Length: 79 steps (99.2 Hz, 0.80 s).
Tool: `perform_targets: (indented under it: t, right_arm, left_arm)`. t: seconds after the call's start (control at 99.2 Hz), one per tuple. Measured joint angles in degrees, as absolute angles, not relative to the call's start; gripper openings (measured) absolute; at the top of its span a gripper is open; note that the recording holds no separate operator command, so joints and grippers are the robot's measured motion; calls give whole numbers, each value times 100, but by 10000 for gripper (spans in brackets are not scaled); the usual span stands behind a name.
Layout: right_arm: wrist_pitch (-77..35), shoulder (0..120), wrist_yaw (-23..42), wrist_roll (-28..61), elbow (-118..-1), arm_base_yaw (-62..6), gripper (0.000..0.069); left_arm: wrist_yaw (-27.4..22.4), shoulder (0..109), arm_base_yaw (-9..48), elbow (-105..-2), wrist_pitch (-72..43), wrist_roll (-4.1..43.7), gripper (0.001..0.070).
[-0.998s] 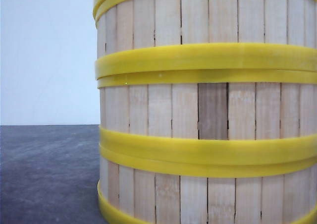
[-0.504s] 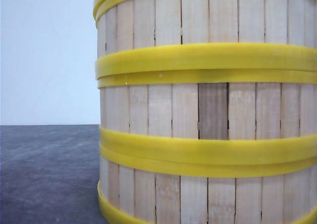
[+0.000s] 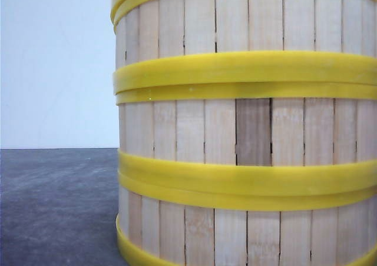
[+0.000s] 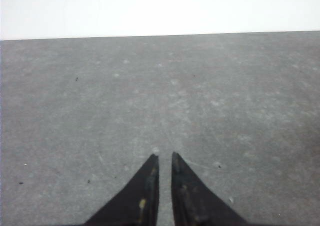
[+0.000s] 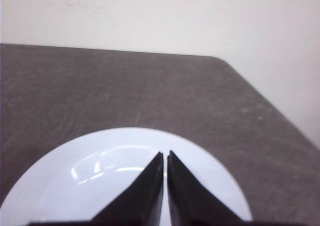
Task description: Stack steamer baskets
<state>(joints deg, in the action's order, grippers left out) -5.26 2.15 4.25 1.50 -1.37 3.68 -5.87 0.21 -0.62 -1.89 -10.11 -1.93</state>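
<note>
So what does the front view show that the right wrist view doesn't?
Only the front view shows the steamer baskets, stacked, filling the right of the frame: pale slat walls, yellow rims, one darker slat. Their insides are hidden. Only the right wrist view shows the right gripper, its fingers closed together and empty, above a white plate. Both show the dark grey table and a pale wall behind it.
</note>
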Motion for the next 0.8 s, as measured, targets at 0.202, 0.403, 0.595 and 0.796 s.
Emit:
perform_targets:
  t: [0.202,0.403,0.595,0.796]
  right_arm:
    - [-670,36,447,126,-82,360,7]
    - [-672,30,447,165,-82,360,7]
    - [-666,30,447,167,-82,360,7]
    - [-663,30,447,167,-82,360,7]
  left_arm:
    - [-585,21,-62,-189,-1011,-193,17]
    - [-585,21,-62,-189,-1011,-193,17]
    - [-585,21,-62,-189,-1011,-193,17]
    - [-585,21,-62,-189,-1011,-193,17]
